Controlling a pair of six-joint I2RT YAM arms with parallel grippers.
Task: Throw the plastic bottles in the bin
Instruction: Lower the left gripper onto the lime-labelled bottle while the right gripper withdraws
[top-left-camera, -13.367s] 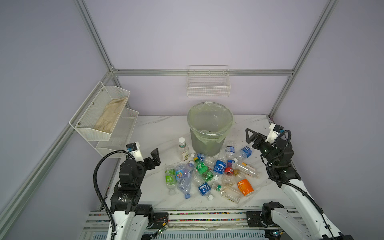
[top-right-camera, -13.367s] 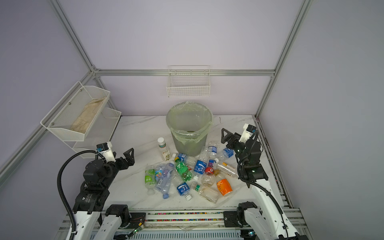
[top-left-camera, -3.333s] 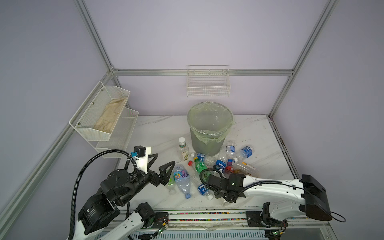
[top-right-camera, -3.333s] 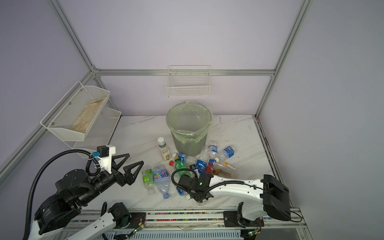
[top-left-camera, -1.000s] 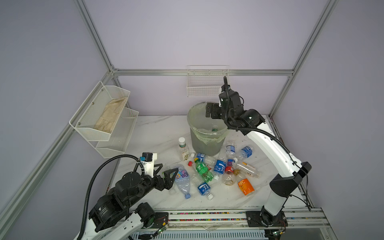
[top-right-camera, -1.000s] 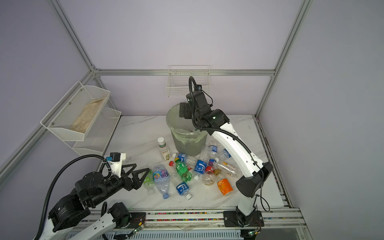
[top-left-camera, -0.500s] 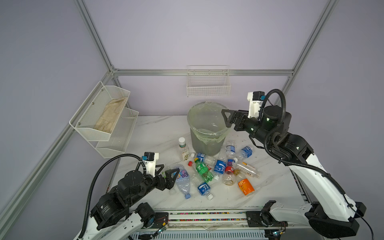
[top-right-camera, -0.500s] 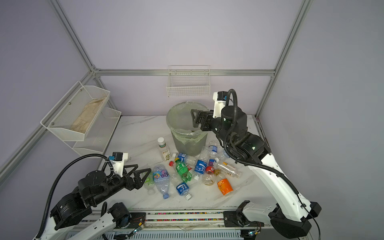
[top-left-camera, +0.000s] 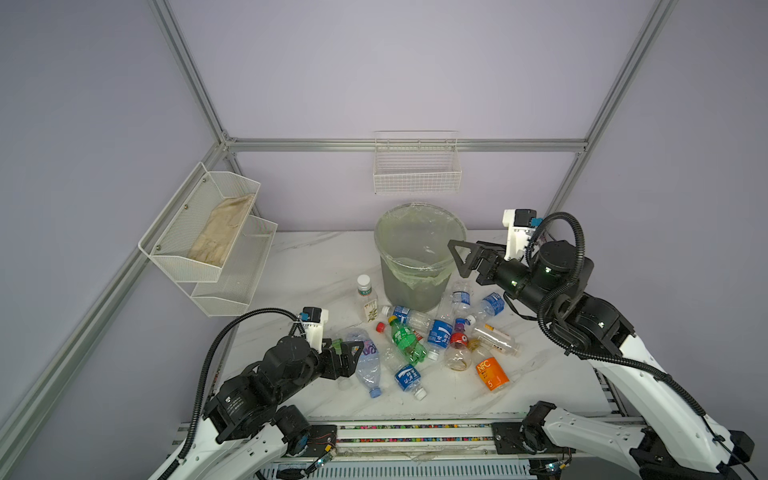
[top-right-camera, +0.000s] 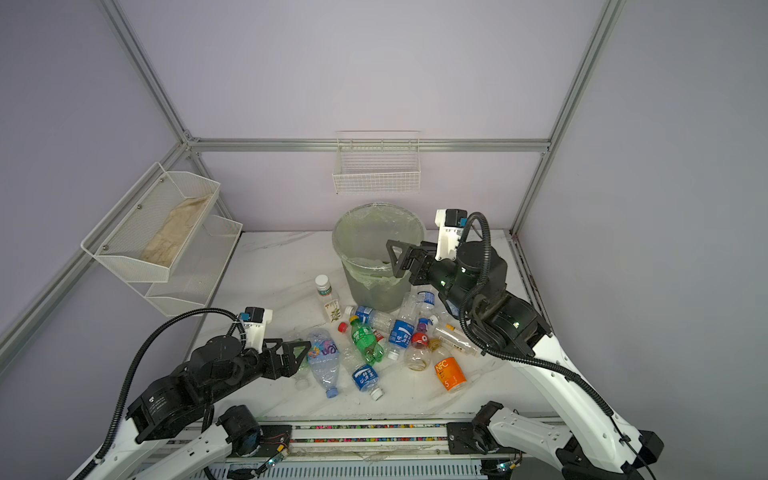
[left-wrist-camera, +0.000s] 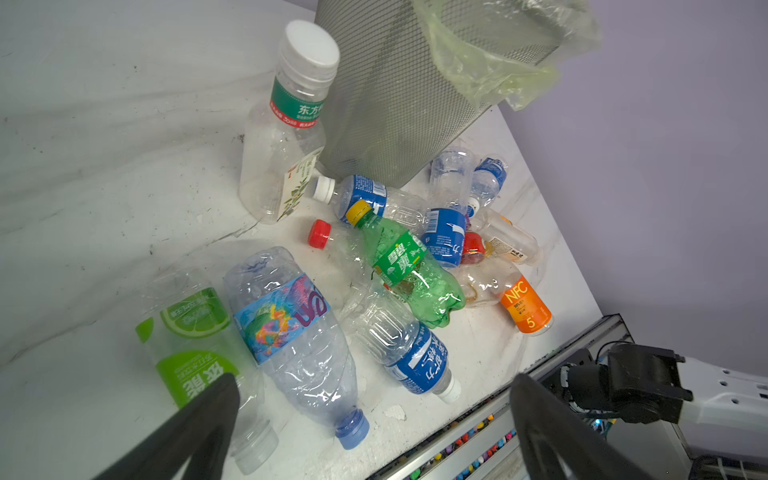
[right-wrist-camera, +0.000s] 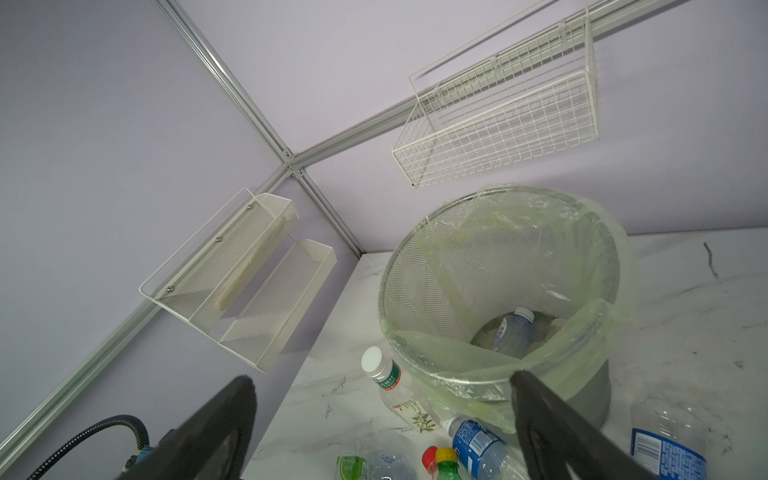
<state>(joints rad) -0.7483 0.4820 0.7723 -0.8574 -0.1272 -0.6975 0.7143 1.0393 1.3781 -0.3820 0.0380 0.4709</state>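
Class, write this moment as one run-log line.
left gripper open near colourful-label bottle | right gripper open, empty, beside bin | white-capped bottle inside bin

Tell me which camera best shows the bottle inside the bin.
The right wrist view: it looks down into the bin, where the white-capped bottle lies at the bottom. Both top views show the bin's mouth but no clear bottle. The left wrist view shows only its outer wall.

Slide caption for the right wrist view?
Open right gripper facing the lined bin, a bottle visible inside.
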